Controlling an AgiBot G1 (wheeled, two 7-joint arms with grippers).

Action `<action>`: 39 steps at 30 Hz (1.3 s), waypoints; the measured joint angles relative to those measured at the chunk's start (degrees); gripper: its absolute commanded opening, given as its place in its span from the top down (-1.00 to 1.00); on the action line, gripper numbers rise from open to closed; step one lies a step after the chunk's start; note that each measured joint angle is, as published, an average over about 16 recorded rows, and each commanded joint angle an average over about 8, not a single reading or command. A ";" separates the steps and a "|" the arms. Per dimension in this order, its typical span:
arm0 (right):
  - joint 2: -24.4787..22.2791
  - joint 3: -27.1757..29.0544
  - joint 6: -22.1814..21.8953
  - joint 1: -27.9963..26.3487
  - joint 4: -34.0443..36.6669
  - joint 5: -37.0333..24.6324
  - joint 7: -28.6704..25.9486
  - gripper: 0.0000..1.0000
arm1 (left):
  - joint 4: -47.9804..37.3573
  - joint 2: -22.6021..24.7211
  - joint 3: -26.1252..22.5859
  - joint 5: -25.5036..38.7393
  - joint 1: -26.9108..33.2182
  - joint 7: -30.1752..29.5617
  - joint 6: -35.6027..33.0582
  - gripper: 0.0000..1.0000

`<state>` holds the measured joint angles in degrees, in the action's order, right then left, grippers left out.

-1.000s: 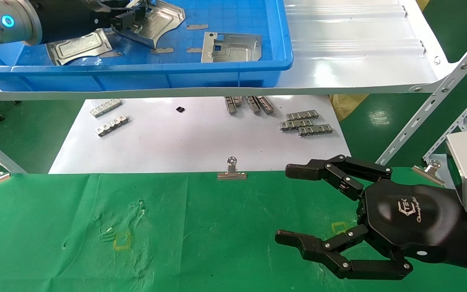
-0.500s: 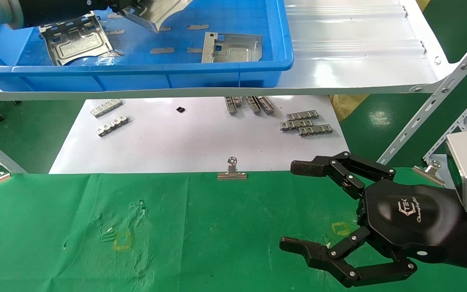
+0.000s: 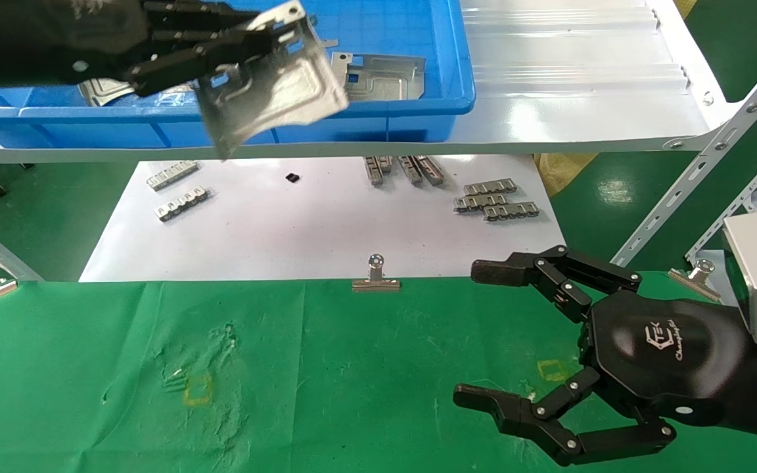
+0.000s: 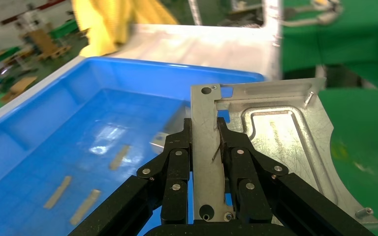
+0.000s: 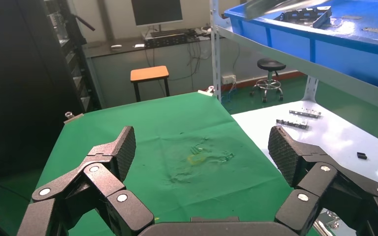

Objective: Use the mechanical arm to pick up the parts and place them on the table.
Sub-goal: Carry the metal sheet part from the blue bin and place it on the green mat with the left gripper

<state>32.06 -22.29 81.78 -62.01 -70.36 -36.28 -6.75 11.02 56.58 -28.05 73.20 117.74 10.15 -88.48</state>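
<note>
Head view, nearest first: my right end effector (image 3: pixel 477 335), the black linkage-fingered one with a light-grey wrist box, hangs idle over the right side of the table (image 3: pixel 89 394), a flat surface under wrinkled bright green cloth. Its fingers (image 5: pixel 115 152) are spread wide, released, with nothing between them. Two faint yellow square marks (image 3: pixel 198 389) show on the cloth, and silver binder clips (image 3: pixel 376 276) sit along the table's far edge.

Beyond the table lies a white sheet (image 3: pixel 286 230) carrying small slotted grey metal strips (image 3: pixel 497 200) in loose groups.

Above and farther off, a glossy white shelf (image 3: pixel 582 98) holds a blue plastic bin (image 3: pixel 385 118). My left end effector (image 3: pixel 234 56), black with jointed linkage fingers, is clenched on one thin silvery stamped sheet-metal plate (image 3: pixel 273 82). The plate is off the bin floor, tilted, overhanging the bin's near wall. Left wrist view confirms the grasp: the fingertips (image 4: pixel 179 147) pinch the plate's folded slotted rim from both sides.

Two more plates remain in the bin, one (image 3: pixel 378 69) lying flat to the right of the held plate, one (image 3: pixel 99 89) mostly hidden behind the left arm.
</note>
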 measured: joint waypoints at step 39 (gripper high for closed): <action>0.00 0.00 0.00 0.00 0.00 0.00 0.00 -1.00 | 4.33 -9.59 -19.76 -6.91 -23.10 30.03 0.13 -0.01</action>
<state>32.06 -22.29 81.78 -62.01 -70.36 -36.28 -6.75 15.36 46.99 -47.81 66.29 94.64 40.19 -88.35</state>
